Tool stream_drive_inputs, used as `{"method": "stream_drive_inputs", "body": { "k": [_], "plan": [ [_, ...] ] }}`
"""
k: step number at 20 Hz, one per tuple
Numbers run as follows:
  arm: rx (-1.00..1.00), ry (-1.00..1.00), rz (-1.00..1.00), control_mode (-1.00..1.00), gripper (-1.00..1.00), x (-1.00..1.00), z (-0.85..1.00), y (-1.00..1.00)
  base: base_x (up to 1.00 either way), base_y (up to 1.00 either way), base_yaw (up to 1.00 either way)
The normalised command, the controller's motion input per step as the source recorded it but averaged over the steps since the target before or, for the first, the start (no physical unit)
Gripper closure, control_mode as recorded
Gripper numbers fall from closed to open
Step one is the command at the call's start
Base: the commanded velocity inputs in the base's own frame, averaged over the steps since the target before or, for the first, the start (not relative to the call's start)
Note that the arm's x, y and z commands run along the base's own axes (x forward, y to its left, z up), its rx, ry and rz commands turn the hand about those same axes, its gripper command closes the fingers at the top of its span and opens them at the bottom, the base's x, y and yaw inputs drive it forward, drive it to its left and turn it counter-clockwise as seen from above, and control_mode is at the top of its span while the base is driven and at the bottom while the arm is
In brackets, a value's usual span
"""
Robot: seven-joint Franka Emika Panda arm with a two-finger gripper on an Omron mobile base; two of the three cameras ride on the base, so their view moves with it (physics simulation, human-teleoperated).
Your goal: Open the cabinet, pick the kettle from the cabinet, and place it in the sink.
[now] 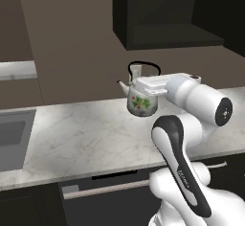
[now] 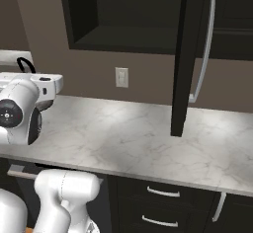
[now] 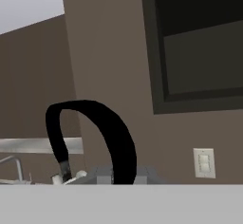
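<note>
Kettle: you hold it in the air over the marble counter, out of the open cabinet.
Gripper: you have the fingers clamped on the kettle, at its arched handle.
Sink: it lies well to your left of the kettle, and lower.
Spout: it points left, toward the sink.
Next move: probably carry left, then lower.

The sink is cut off at the left edge; end effector fingertips are hidden
</note>
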Motion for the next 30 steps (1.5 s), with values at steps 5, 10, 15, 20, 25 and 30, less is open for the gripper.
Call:
{"method": "stream_drive_inputs", "body": {
  "k": [5,10,15,20,25,30],
  "plan": [
    [0.00,0.00,0.00,1.00,1.00,0.00,0.00,0.00,0.00,0.00,0.00],
    [0.00,0.00,0.00,1.00,1.00,0.00,0.00,0.00,0.00,0.00,0.00],
    [0.00,0.00,0.00,1.00,1.00,0.00,0.00,0.00,-0.04,0.00,0.00],
    [0.00,0.00,0.00,1.00,1.00,0.00,0.00,0.00,-0.38,0.00,-0.01],
    [0.00,0.00,0.00,1.00,1.00,0.00,0.00,0.00,-0.46,0.02,0.00],
    [0.00,0.00,0.00,1.00,1.00,0.00,0.00,0.00,-0.32,0.17,-0.02]
  ]
}}
